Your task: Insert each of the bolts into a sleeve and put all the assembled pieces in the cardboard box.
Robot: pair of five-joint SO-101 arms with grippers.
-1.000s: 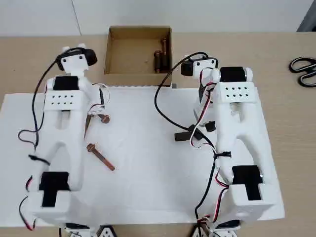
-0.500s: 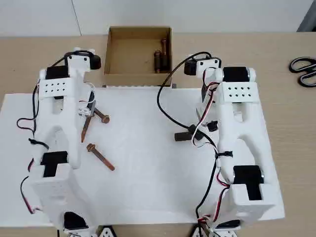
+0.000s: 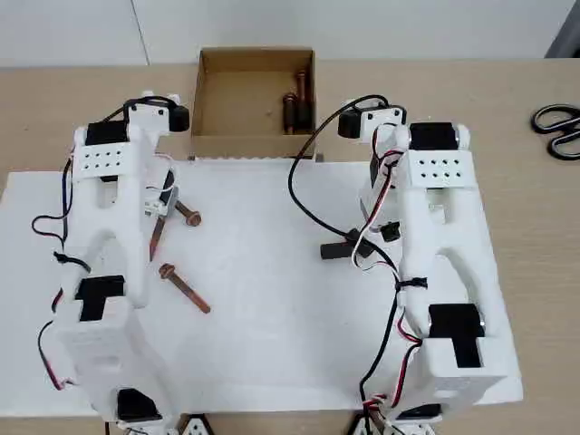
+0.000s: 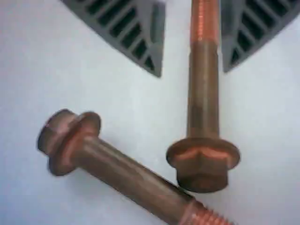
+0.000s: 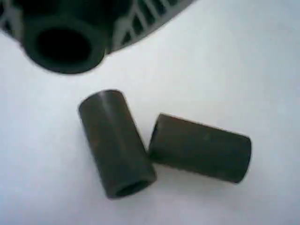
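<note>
Left wrist view: left fingers [image 4: 136, 33] released, spread either side of bolt [image 4: 203, 108] shaft; second bolt [image 4: 117, 173] just beside. Right fingers [image 5: 140, 21] clenched on sleeve [image 5: 63, 44]; loose sleeve [image 5: 117, 140] touches third sleeve [image 5: 201, 147]. Cardboard box [image 3: 256, 145] against white sheet [image 3: 272, 344] far edge; sheet middle open

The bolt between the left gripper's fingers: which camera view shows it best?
The left wrist view: the bolt lies close up, its shank between the left gripper's open fingers, flanged head plain. In the high view the left arm covers part of it.
</note>
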